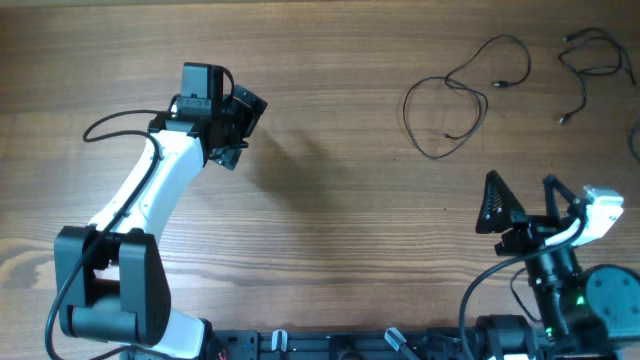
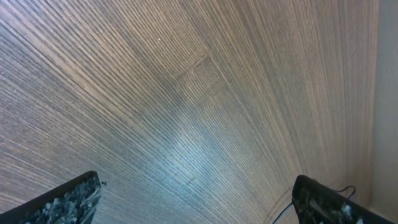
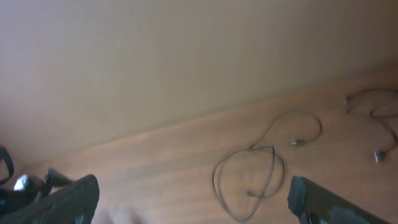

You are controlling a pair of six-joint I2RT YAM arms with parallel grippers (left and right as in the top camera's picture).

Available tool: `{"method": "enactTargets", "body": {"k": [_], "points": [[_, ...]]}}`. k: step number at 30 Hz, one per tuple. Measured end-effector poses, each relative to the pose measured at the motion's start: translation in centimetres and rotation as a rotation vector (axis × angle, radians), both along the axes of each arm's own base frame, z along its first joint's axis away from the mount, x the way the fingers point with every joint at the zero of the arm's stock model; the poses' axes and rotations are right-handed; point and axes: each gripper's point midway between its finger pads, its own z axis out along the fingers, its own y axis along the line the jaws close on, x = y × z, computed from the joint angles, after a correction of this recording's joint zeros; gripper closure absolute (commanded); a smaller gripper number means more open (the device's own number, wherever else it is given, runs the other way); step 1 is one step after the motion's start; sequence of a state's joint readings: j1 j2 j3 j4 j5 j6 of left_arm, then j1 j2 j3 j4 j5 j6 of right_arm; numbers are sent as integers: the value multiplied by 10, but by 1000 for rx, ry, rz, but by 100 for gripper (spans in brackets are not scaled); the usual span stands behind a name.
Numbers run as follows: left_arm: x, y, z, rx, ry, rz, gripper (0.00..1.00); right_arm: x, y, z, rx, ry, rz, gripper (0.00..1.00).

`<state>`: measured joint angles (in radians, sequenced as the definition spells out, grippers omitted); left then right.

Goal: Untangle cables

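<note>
The looped cable [image 1: 406,112] and the other cable [image 1: 586,88] are very thin and lie flat on the worktop [image 1: 330,230], so a slip could easily be made. If the jaws were brought down a little to one side, nothing would be caught. If they were pushed down too hard, the wood could be scraped. The looped cable crosses over itself, so a knot could be pulled tight if two strands were pinched at once. The other cable is laid just to the right of it, apart from it as far as can be seen, and could be dragged onto it by a careless pull. Both sets of jaws are spread wide and nothing is held. The left jaws are found well apart from both of them, over bare wood. The right jaws are nearer, with the looped cable seen ahead in their open gap, not touched.
</note>
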<state>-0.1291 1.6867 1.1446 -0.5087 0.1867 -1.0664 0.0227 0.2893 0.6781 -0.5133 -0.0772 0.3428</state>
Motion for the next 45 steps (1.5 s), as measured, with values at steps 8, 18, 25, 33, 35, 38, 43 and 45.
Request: {"method": "enactTargets", "body": {"k": [8,18,25,33,35,38,43,45], "points": [[0,0,0,0,-1,-1,0,14,0,-58,-41,-204,2,0],[0,0,0,0,-1,0,0,32,3,-117,-150,-198,21,0],[0,0,0,0,0,0,0,32,3,-134,-161,-132,26,0],[0,0,0,0,0,0,0,32,3,-134,-161,-133,26,0],[0,0,0,0,0,0,0,32,3,-134,-161,-132,26,0],[0,0,0,0,0,0,0,32,3,-134,-161,-132,26,0],[0,0,0,0,0,0,0,32,3,-134,-161,-133,26,0],[0,0,0,0,0,0,0,32,3,-134,-161,-132,26,0]]}}
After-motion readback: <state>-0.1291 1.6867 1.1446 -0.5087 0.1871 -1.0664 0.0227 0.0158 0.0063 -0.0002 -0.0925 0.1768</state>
